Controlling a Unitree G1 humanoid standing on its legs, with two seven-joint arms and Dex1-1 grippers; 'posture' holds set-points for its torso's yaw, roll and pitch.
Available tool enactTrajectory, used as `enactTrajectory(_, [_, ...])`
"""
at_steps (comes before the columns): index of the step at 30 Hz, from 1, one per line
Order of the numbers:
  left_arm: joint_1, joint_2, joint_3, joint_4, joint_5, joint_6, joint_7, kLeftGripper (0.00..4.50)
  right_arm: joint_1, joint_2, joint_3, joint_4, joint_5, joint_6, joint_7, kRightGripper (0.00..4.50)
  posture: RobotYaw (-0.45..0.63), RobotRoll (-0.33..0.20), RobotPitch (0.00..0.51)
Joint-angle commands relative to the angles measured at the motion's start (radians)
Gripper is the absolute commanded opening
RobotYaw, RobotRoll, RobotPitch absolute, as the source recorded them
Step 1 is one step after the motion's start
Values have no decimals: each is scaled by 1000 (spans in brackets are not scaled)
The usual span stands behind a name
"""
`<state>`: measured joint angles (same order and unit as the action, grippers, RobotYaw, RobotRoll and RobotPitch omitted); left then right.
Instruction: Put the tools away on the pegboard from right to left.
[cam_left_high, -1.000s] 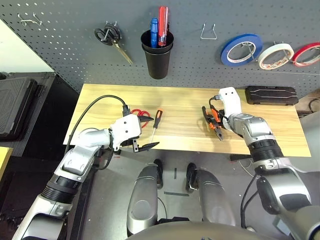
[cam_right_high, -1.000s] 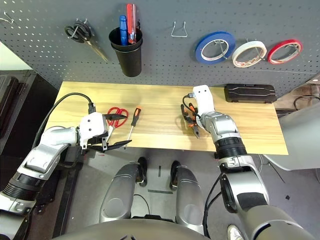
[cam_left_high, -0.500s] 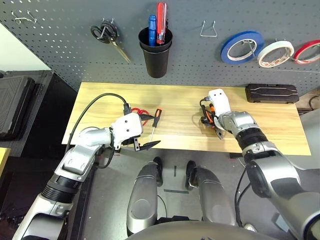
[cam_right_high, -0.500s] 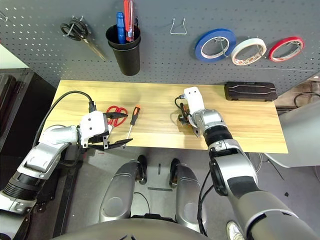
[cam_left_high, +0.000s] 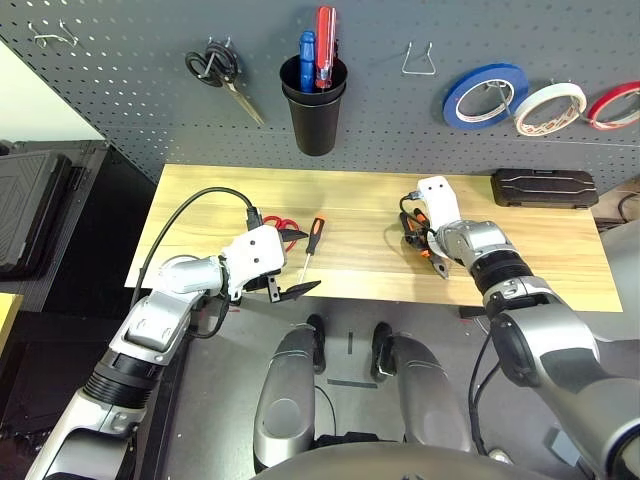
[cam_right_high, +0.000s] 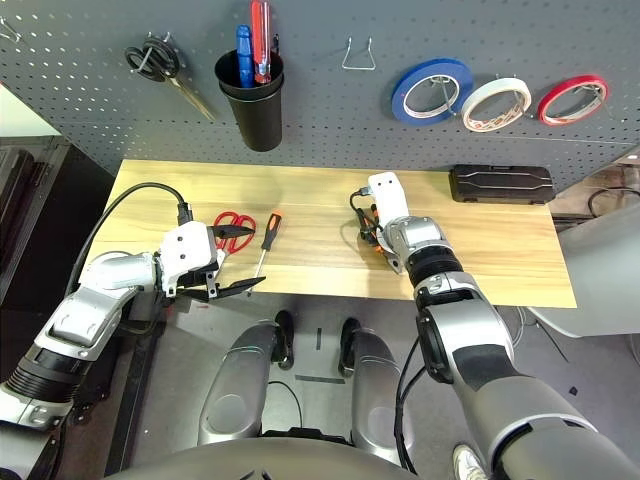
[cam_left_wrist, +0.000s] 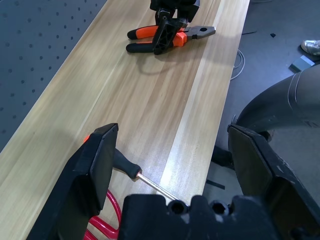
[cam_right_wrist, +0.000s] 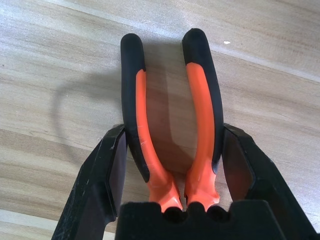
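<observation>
The orange-and-black-handled pliers (cam_right_wrist: 200, 90) lie on the wooden table (cam_left_high: 540, 250) right of centre. My right gripper (cam_left_high: 420, 232) is shut on them, its fingers (cam_right_wrist: 107, 170) pressing the outsides of both handles. My left gripper (cam_left_high: 293, 264) hangs open and empty at the table's front edge. Just beyond it lie the slim screwdriver (cam_left_high: 314, 235) and the red-handled scissors (cam_left_high: 280, 224). The whitish tape roll (cam_left_high: 522, 117) hangs on a hook of the dark grey pegboard (cam_left_high: 150, 100).
On the pegboard hang black-handled scissors (cam_left_high: 213, 68), a black cup (cam_left_high: 313, 120) holding two screwdrivers, a bare wire hook (cam_left_high: 418, 74), a blue tape roll (cam_left_high: 455, 105) and a red tape roll (cam_left_high: 600, 112). A black case (cam_left_high: 543, 188) lies at the table's back right.
My right wrist and forearm have swung a little to the left over the pliers, settling by half a second ago. The left arm has not moved.
</observation>
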<state>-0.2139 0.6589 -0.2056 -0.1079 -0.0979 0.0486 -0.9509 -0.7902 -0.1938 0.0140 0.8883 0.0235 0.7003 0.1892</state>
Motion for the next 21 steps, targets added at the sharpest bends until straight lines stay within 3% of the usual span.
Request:
enactTrajectory(1, [7,-4,-17,7,16,-13,-6,4500,70,-16,8,-17,-19,26,-6,3080,195,0,321])
enactTrajectory(15, [25,2,16,22,15,-38,12,4500,237,-108,-22,-606,29,74,72,3080,186,0,291])
enactTrajectory(21, [42,-75,100,-63,-142,62,51,4500,323,-158,-42,-835,69,-83,164,3080,171,0,280])
